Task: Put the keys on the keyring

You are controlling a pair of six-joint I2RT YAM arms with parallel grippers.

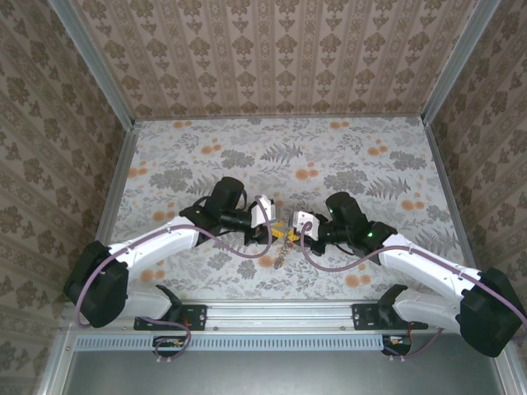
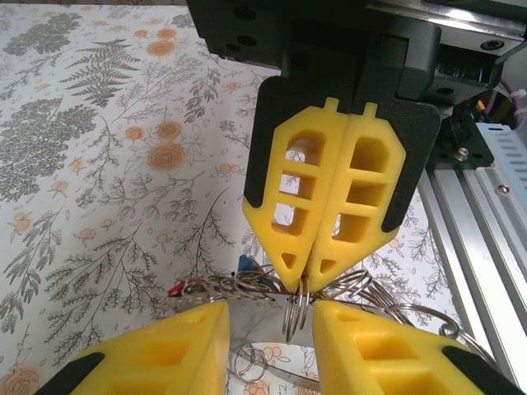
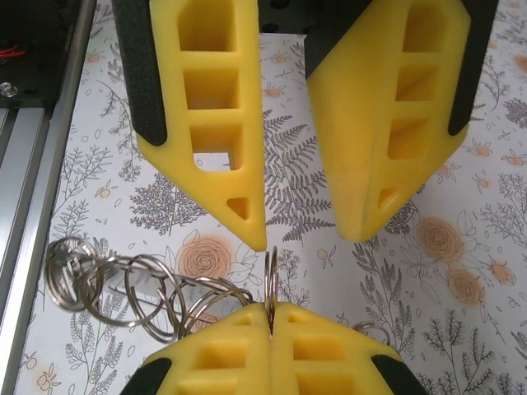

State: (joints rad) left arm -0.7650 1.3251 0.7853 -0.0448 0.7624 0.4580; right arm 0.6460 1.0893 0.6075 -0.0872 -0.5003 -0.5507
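In the top view my left gripper and right gripper meet tip to tip at the table's near middle. My right gripper is shut on a small silver split ring, which stands upright out of its tips. My left gripper is open. The keyring, a grey band strung with several small rings, lies across its gap. Keys with a blue head and a red head hang at the band's left. I cannot tell whether the left fingers touch the band.
Loose split rings bunch along the band beside my right fingers. The metal rail at the table's near edge runs close by. Floral tablecloth stretches back to the patterned walls.
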